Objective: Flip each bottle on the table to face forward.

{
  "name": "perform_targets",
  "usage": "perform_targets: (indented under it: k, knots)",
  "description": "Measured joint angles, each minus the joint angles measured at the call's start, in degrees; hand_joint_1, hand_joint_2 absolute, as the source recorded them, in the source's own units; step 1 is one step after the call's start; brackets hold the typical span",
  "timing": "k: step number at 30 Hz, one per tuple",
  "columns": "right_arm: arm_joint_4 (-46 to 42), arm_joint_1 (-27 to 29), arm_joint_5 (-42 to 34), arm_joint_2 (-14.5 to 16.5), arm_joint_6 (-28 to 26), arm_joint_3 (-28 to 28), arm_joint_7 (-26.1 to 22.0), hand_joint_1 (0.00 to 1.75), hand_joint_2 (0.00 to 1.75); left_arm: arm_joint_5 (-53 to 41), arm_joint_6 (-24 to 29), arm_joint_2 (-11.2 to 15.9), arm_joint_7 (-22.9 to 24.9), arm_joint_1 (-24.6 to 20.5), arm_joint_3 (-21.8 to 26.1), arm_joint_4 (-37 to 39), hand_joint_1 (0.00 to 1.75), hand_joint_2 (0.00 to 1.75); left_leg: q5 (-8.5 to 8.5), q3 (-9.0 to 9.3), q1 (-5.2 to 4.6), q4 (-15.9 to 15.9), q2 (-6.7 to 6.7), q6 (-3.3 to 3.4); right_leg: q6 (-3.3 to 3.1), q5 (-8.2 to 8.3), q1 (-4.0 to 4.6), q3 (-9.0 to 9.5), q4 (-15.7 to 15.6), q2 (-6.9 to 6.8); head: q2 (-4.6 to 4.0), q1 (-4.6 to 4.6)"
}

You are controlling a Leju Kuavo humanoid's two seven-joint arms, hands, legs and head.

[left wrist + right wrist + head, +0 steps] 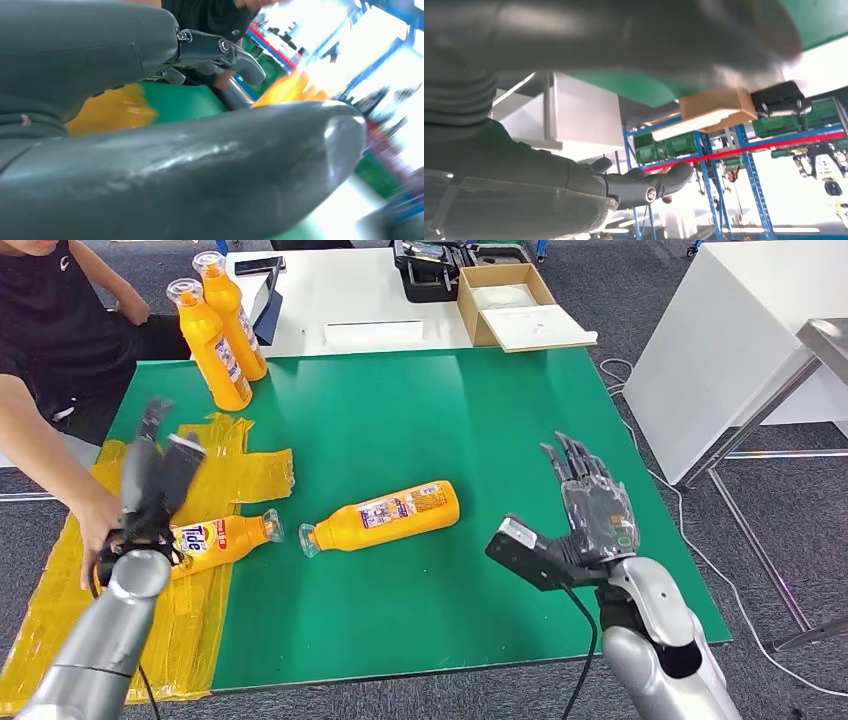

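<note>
1. My right hand (590, 502) hangs over the green table (480, 420) at about 4 o'clock, fingers spread, holding nothing.
2. My left hand (155, 480) at 8 o'clock is blurred, fingers apart and empty, well above a lying bottle (222, 540) on the yellow sheet (60, 590); a person's hand (95, 525) is beside it.
3. A second bottle (385, 515) lies on its side near the table's middle.
4. Two upright bottles (222, 330) stand at 11 o'clock.
5. A cardboard box (515, 305) sits on the white table beyond.
</note>
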Motion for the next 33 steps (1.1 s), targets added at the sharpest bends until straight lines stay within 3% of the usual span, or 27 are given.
perform_targets:
  k: [5, 9, 15, 25, 33]
  knots:
    - [10.24, -10.01, 1.12, 0.06, 1.24, 2.23, -1.94, 0.00, 1.75, 12.42, -1.05, -0.06, -1.24, -5.61, 3.29, -7.05, 0.00, 0.00, 0.15, 0.01, 0.00, 0.00, 0.00, 0.06, 0.01, 0.06, 0.01, 0.05, 0.01, -0.02, 0.00, 0.00]
    - [18.97, -17.66, 3.78, 0.57, 0.95, 5.65, -2.74, 0.00, 1.75, 14.97, -1.16, -0.17, -1.97, -8.76, 3.07, -7.93, 0.00, 0.00, 0.21, 0.01, 0.02, 0.01, -0.02, 0.04, 0.02, 0.07, 0.01, 0.05, 0.02, -0.02, 0.00, -0.01]
    - [29.11, -24.67, 3.25, 3.19, 1.05, 9.83, -3.51, 0.00, 1.75, 16.12, -0.86, -0.69, -1.82, -11.88, 1.49, -7.51, 0.00, 0.00, 0.21, -0.05, 0.03, 0.01, -0.03, 0.04, 0.02, 0.07, 0.03, 0.06, 0.04, -0.01, 0.00, 0.00]
    - [34.05, -28.37, 0.61, 9.76, 4.71, 19.14, -4.49, 0.00, 1.75, 16.89, 0.11, -1.44, -1.55, -14.61, -0.57, -6.14, 0.00, 0.00, 0.20, -0.07, 0.15, 0.01, -0.01, 0.02, -0.02, 0.04, 0.03, -0.05, 0.04, -0.01, 0.00, -0.01]
    - [34.85, -29.15, -0.61, 11.09, 6.84, 26.44, -4.18, 0.00, 1.75, 17.75, 0.33, -1.52, -1.72, -16.20, -1.69, -4.09, 0.00, 0.00, 0.20, -0.08, 0.15, 0.01, -0.02, 0.02, -0.02, 0.05, 0.03, -0.04, 0.04, -0.01, 0.00, 0.00]
